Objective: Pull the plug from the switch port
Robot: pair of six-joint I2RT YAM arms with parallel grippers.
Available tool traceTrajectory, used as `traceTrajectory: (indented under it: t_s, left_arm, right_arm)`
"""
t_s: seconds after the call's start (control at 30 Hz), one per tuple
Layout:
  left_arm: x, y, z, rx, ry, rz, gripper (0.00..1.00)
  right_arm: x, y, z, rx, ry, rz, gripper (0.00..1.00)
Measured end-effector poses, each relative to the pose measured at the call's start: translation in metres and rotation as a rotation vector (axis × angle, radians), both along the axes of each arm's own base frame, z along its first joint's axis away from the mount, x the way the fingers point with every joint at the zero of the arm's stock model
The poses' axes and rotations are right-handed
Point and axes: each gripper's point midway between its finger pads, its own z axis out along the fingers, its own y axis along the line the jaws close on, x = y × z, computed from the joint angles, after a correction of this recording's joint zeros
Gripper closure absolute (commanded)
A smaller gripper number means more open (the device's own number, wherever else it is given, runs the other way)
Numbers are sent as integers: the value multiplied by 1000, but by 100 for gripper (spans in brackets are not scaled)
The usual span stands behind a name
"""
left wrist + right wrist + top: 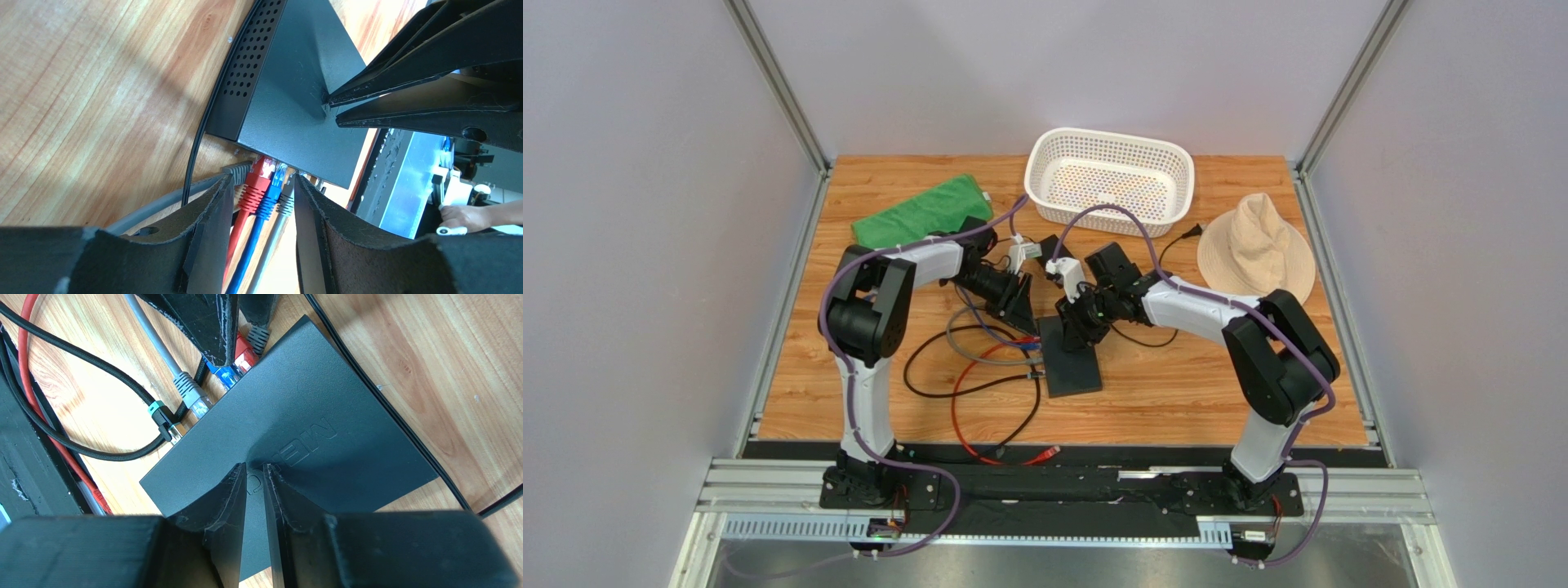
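Your left fingers [202, 245] stand spread astride the plugs [268, 184] at the switch [294, 92]; your right fingers [227, 527], barely parted, press its top.

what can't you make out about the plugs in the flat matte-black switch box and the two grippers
Sockets of the flat matte-black switch: hidden below its top panel in both wrist views, too small from above.
Whether the left gripper pinches the red plug, blue plug or grey plug: left wrist view, its own fingers hide the contact.
Raised lettering on the switch: right wrist view, the right gripper covers part.
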Motion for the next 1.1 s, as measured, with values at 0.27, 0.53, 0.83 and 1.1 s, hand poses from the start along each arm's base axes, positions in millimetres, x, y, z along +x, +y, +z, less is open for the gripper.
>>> traceTrajectory:
  t_s: [0.27,0.53,0.83,1.1]
  left_arm:
    - [1,-3,0,-7,-14,-11,53]
    - [-4,-10,-3,-38,42,-31,57]
    - [-6,-15,-4,-29,71,-37,54]
    - [-12,-28,-10,-31,97,-79,51]
  right_arm:
    - [0,-1,0,3,-7,0,75]
    - [-1,-2,0,-1,-11,-3,75]
    - [-2,-3,0,-3,-11,-4,76]
    - [-2,-6,0,-6,3,-10,76]
